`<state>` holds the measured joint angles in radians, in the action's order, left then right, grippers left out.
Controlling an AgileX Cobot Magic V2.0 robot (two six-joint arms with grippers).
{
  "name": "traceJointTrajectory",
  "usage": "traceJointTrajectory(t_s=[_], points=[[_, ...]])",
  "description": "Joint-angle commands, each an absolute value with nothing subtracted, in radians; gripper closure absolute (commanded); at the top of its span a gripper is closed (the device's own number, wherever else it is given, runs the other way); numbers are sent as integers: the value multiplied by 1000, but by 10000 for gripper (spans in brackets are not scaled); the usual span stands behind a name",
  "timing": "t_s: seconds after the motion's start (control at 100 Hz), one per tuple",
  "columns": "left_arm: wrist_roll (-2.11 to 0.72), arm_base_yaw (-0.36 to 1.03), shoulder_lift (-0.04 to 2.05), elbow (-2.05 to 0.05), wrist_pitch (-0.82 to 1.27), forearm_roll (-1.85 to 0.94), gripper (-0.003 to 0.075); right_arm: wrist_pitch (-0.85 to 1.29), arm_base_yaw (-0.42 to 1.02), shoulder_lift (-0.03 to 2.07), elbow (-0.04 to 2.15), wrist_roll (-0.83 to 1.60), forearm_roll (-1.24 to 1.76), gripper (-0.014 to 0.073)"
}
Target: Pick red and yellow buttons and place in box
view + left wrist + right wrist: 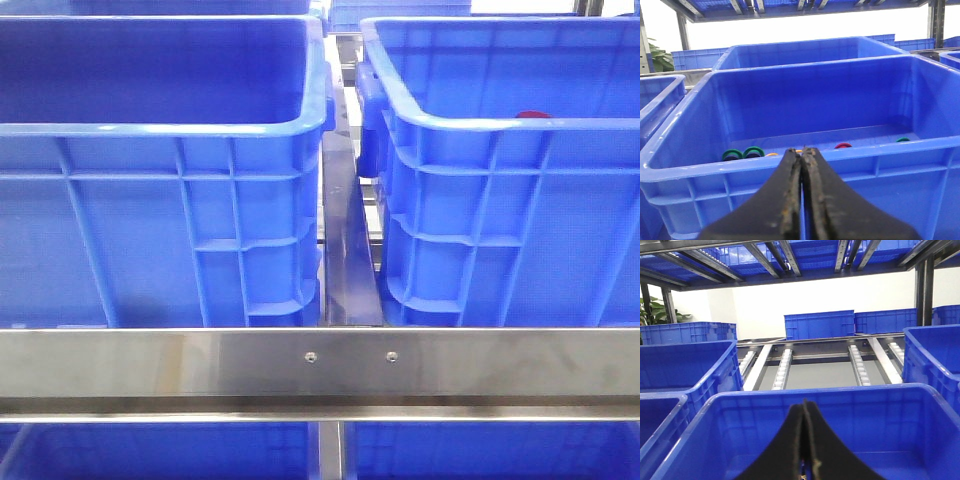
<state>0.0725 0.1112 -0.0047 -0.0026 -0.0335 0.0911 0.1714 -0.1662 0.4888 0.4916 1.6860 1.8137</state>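
Note:
A red button (pixel 843 145) lies on the floor of a smooth-walled blue crate (pixel 890 148), with two orange-yellow button edges (pixel 772 154) peeking over its near rim. My left gripper (pixel 802 150) is shut and empty, level with that rim, just outside the near wall. My right gripper (pixel 805 402) is shut, above the near side of the box (pixel 865 388), whose inner walls carry faint vertical lines. In the front view the box (pixel 480 125) stands on the right, and a red piece (pixel 532 114) shows just over its rim. Neither gripper appears there.
Green buttons (pixel 754 151) lie in the same crate as the red one. The darker crate (pixel 150 128) stands left of the box, with a dark metal divider (pixel 345 250) between them. A steel rail (pixel 320 360) runs along the front. More blue crates (pixel 817 325) and roller tracks (pixel 857 362) lie beyond.

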Motion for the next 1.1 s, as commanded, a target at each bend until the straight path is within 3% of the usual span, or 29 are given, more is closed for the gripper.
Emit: traceJointTrajectory(t_s=[0.0, 1.09], points=[[72, 109, -35, 44, -115, 82, 739, 199, -166, 491, 519, 1692, 1852, 662], [72, 57, -35, 44, -115, 82, 739, 199, -166, 491, 519, 1692, 1852, 662]])
